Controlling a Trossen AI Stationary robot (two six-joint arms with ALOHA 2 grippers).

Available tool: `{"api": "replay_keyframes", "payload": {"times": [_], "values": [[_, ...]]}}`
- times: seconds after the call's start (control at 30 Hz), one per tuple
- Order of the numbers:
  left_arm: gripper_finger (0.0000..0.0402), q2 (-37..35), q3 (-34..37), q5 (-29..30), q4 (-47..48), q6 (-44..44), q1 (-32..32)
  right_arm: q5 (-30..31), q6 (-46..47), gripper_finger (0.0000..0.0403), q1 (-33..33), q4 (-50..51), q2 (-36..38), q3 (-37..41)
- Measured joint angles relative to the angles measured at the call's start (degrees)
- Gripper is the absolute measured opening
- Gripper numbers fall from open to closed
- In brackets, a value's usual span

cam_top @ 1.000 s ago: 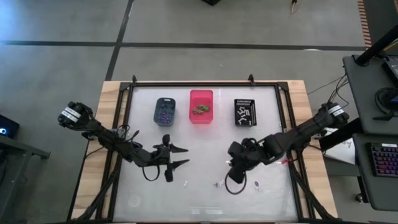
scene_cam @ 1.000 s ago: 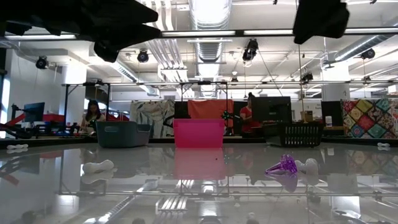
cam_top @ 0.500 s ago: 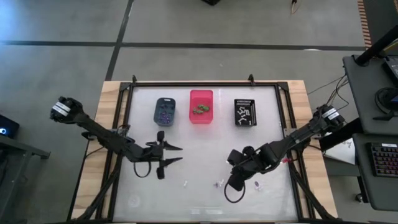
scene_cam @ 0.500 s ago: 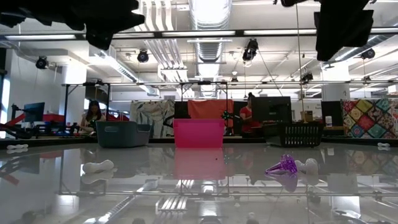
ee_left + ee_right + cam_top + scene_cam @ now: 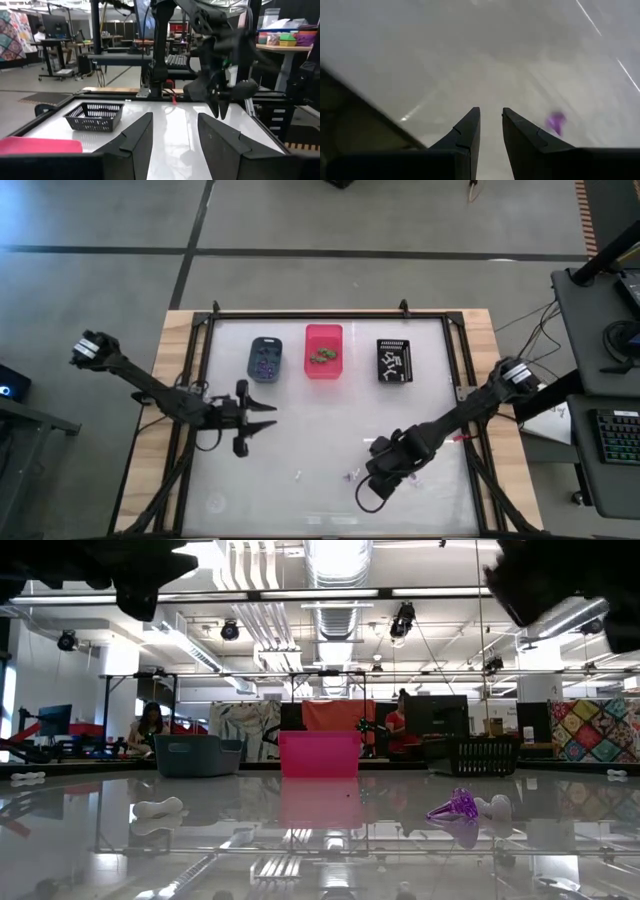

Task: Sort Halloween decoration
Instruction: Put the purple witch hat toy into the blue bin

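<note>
Right gripper (image 5: pixel 374 478) is positioned low over the near right part of the table (image 5: pixel 330 420), jaws parted by a narrow gap and holding nothing. A purple trinket (image 5: pixel 555 121) lies on the surface just ahead of its fingers (image 5: pixel 468 131); the blur there prevents a firmer reading of its shape. In the low view another purple trinket (image 5: pixel 455 805) rests on the glass touching or just beside a white one (image 5: pixel 492 807), and another white trinket (image 5: pixel 156 808) lies well apart. Left gripper (image 5: pixel 262 424) hovers at mid-table on the left side, jaws partly open, empty. Sorted pieces occupy the three bins at the far edge: blue-grey bin (image 5: pixel 264 357), pink bin (image 5: pixel 323 351), black bin (image 5: pixel 395 361).
</note>
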State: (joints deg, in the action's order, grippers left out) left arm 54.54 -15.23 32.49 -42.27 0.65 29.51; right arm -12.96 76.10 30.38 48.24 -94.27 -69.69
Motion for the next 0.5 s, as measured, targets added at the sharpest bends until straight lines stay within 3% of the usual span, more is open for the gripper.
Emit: {"api": "replay_keyframes", "payload": {"times": [0.27, 0.5], "values": [[0.0139, -0.62, -0.02, 0.02, -0.12, -3.06, 0.01, -2.1, 5.41, 0.0073, 2.05, 12.42, -2.26, 0.1], [0.0139, -0.06, -0.02, 1.07, -0.06, -3.17, -0.1, -2.1, 8.69, 0.0073, 3.0, 12.59, -2.06, 2.57]]}}
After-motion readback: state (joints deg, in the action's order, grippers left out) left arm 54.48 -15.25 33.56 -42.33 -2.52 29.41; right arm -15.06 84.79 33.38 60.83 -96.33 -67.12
